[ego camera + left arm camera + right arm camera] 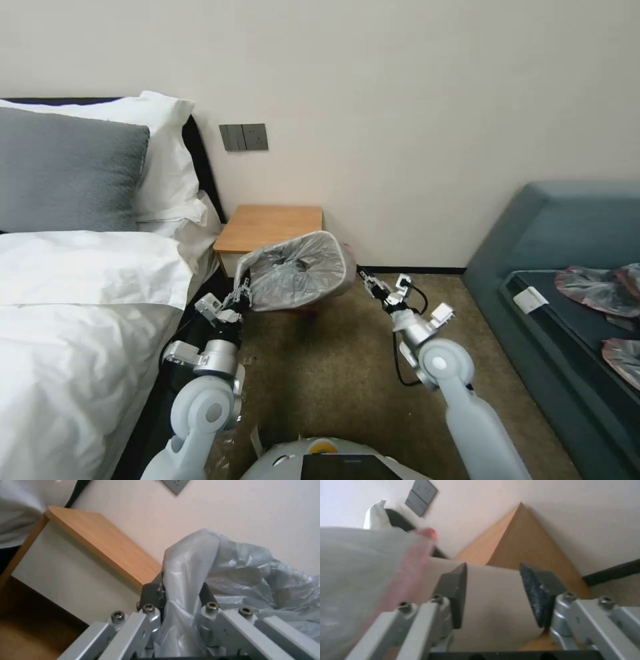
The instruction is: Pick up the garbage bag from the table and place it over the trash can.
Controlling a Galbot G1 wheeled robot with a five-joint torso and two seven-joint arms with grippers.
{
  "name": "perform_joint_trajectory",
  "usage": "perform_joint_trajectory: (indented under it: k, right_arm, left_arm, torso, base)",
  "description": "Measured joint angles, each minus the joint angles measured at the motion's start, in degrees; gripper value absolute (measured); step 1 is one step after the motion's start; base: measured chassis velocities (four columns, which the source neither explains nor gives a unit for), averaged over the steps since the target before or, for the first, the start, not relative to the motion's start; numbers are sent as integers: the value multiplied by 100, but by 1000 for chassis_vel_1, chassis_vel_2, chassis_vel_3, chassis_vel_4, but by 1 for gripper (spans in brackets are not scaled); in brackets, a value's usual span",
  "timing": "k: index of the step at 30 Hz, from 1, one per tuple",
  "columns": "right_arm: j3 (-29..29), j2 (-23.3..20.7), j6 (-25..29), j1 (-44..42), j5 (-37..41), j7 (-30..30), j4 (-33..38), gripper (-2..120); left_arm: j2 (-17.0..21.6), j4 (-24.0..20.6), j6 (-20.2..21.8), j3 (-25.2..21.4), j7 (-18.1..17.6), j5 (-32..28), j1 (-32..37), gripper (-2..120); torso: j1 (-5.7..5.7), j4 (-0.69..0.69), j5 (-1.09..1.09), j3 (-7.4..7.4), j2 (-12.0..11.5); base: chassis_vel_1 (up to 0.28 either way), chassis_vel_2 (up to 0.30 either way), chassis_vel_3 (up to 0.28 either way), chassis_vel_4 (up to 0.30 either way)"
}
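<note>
From the head view I have the garbage bag [301, 270] already off the worktop [270, 227] and spread over the mouth of the trash can [493, 605], which is held up off the carpet just in front of the worktop's front right corner, beside the bed [80, 320]. The film sags down into the opening, with its pink-red rim showing along the side nearest my right arm.

My left gripper [181, 592] sits at the bag's near left edge, its fingers clamped on a fold of the grey plastic; the left wrist view shows the film pinched between the pads and trailing down over the linkage. My right gripper [493, 595] is just off the bag's right edge with its pads apart and nothing between them; through the gap I see the cream wall of the trash can, with the rim of the bag blurred just to one side.

I judge the step in hand to be seating the rim. To do it well I would keep the left pinch firm as an anchor, bring the right gripper onto the pink-red edge rather than the loose film, and draw it outward and down past the lip evenly, slowly enough that the thin plastic neither tears nor drags the light trash can sideways.
</note>
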Motion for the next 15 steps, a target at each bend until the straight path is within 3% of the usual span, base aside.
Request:
perform_joint_trajectory:
  k: [1,7,11,12,15]
  right_arm:
    - [97,-70,19,-88,49,38,139,53]
    - [308,-537,9,-25,467,385,955,70]
    - [175,-1488,219,270,960,524,1711,90]
    - [175,-1488,219,270,960,524,1711,90]
    - [-16,-2298,225,427,654,345,1914,98]
  left_arm:
    - [-6,35,-8,-3,20,89,4,9]
    - [11,118,-39,-18,88,377,19,9]
    - [99,264,-99,-15,280,972,10,9]
    - [99,264,-99,-15,280,972,10,9]
    - [157,395,-128,10,426,1496,-27,9]
  torso:
    - [0,-1,0,0,0]
    - [0,0,-2,0,0]
    - [0,2,0,0,0]
    - [0,2,0,0,0]
    - [0,-1,-2,0,0]
  base:
    - [0,0,0,0]
    - [0,0,0,0]
    - [0,0,0,0]
    - [0,0,0,0]
    - [0,0,0,0]
